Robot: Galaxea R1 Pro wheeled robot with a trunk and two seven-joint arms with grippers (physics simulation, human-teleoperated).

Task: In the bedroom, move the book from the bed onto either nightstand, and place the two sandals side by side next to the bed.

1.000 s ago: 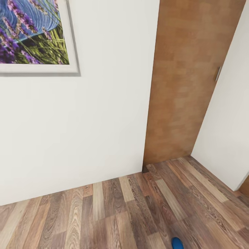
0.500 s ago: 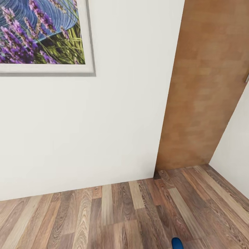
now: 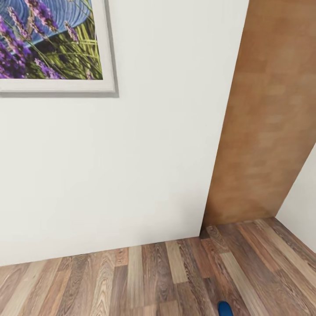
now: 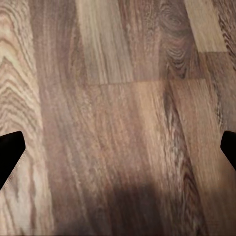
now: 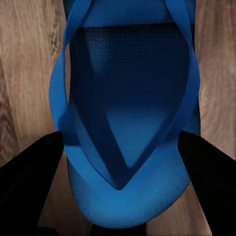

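Right gripper has its dark fingers spread on either side of a bright blue sandal, flat textured sole with thin blue straps meeting in a V at the toe post; can't tell if it actually grips it. In the head view the sandal's tip pokes in at the near edge over the wood-plank floor, right of center. Left gripper is wide open, holding nothing, over bare planks; far side has a white wall, a framed lavender picture at upper left and a wooden door at right.
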